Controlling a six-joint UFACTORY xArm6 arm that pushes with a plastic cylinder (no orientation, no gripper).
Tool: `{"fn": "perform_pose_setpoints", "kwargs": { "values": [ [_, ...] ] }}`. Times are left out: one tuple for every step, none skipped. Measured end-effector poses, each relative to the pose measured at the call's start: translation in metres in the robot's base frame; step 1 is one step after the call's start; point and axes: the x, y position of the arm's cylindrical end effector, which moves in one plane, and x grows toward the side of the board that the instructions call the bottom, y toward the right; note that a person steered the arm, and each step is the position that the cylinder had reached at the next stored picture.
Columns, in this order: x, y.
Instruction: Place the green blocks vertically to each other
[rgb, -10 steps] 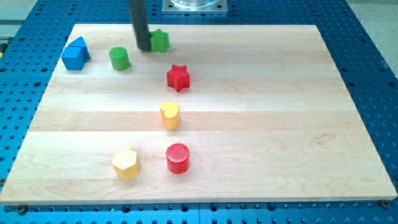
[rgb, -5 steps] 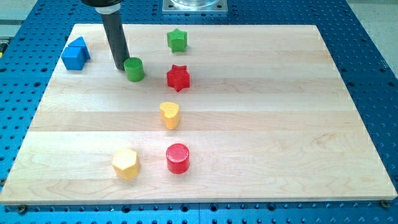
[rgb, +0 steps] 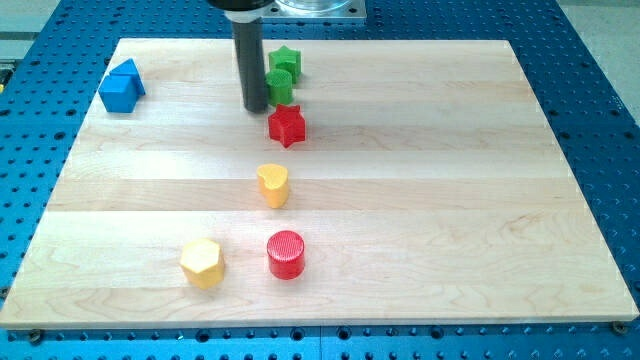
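Green blocks: the green cylinder (rgb: 280, 86) and the green star (rgb: 286, 61) are sitting near the view's top of the counter (rgb: 420, 150), a little left of centre, the star just above the cylinder and touching it or nearly so (I cannot tell which, since they overlap in this view). Judging by their look, both are small, rigid, light pieces that should be sliding easily on smooth wood; there is nothing to grasp, so contact belongs low on a side face, aimed through the middle, or the cylinder may be rolling off the line of push.

Working left to right across the counter: a blue block (rgb: 120, 86), shape not clear, is lying at the far left. A yellow hexagon (rgb: 202, 262) is resting near the bottom. My tip (rgb: 256, 107) is standing just left of the green cylinder, touching it or a hair apart. The end effector is a bare rod with nothing to open or close, so it is carrying nothing and can only press sideways. Next come a yellow heart (rgb: 273, 185), then a red cylinder (rgb: 286, 254), then a red star (rgb: 287, 125) just below the green cylinder.

The greens are appearing roughly stacked along the view's vertical already.
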Motion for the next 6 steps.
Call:
{"fn": "perform_pose_setpoints", "kwargs": {
  "values": [
    [-0.013, -0.006],
    [-0.028, 0.003],
    [-0.029, 0.01],
    [-0.029, 0.011],
    [-0.029, 0.023],
    [-0.029, 0.024]
  ]
}}
